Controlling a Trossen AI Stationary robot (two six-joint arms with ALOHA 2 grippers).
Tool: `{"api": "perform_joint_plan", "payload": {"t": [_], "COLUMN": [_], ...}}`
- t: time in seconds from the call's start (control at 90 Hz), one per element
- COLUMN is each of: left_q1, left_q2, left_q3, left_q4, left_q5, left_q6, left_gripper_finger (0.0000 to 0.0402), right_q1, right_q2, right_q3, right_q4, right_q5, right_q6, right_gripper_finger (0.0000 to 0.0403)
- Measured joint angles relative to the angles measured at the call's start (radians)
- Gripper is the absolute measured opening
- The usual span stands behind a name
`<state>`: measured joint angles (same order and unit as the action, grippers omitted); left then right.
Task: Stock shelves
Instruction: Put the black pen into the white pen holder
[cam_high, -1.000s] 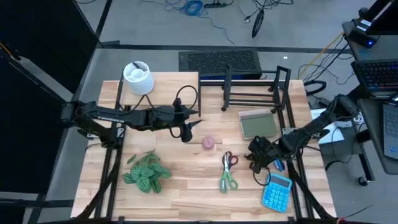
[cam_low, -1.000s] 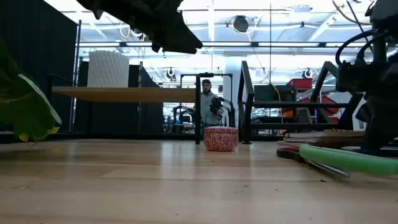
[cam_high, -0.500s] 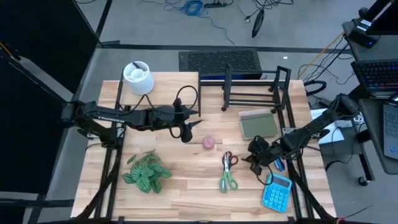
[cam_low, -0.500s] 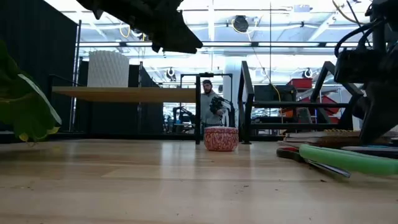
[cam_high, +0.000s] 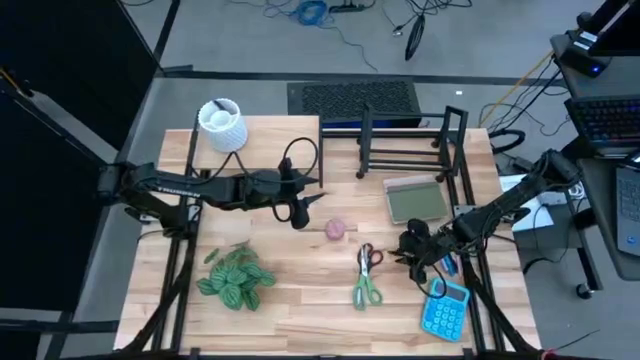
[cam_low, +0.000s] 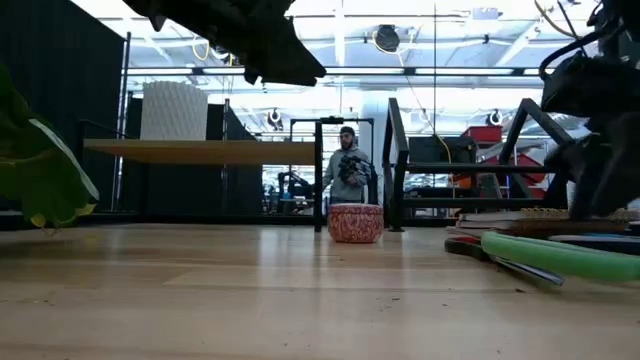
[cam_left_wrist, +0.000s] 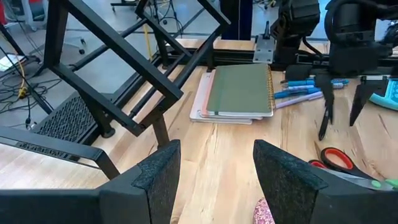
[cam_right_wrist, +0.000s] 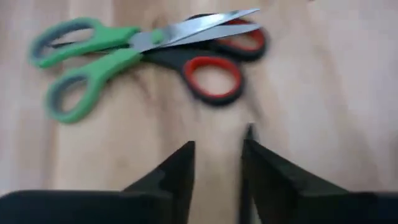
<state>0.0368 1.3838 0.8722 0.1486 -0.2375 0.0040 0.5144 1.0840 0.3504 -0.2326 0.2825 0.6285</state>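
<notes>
Beside wire-frame rack (cam_high: 408, 140) — spiral-bound notebooks (cam_high: 414, 199), flat.

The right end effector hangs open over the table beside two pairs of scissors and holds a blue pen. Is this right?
Not quite. The right end effector is empty: the right wrist view shows nothing held between its open fingers. It does hang beside the green scissors and the red scissors.
</notes>
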Motion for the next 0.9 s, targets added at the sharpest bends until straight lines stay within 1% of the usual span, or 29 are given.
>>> {"api": "perform_joint_plan", "payload": {"t": [0.067,0.144,0.233,0.322,0.444,0.544,0.789,0.833,0.9], "left_q1": [0.000,0.000,0.000,0.000,0.000,0.000,0.000,0.000,0.000], "left_q2": [0.000,0.000,0.000,0.000,0.000,0.000,0.000,0.000,0.000], "left_q3": [0.000,0.000,0.000,0.000,0.000,0.000,0.000,0.000,0.000], "left_q4": [0.000,0.000,0.000,0.000,0.000,-0.001,-0.001,0.000,-0.001], "left_q5": [0.000,0.000,0.000,0.000,0.000,0.000,0.000,0.000,0.000], "left_q6": [0.000,0.000,0.000,0.000,0.000,0.001,0.001,0.001,0.001], "left_gripper_finger": [0.0190,0.0190,0.0190,0.0190,0.0190,0.0190,0.0190,0.0190,0.0190], "right_q1": [-0.001,0.001,0.008,0.008,0.008,0.008,0.009,0.008,0.013], "right_q2": [0.000,0.013,0.048,0.100,0.164,0.204,0.266,0.267,0.264], "right_q3": [0.000,0.000,0.000,0.000,0.005,0.006,0.012,0.012,0.012], "right_q4": [-0.035,-0.044,-0.039,-0.024,0.010,0.040,0.066,0.065,0.063], "right_q5": [0.002,0.002,0.006,0.010,0.049,0.069,0.065,0.063,0.064], "right_q6": [0.011,0.057,0.074,0.062,0.064,0.070,0.123,0.120,0.124], "right_gripper_finger": [0.0162,0.0176,0.0178,0.0170,0.0149,0.0122,0.0020,0.0013,0.0013]}}
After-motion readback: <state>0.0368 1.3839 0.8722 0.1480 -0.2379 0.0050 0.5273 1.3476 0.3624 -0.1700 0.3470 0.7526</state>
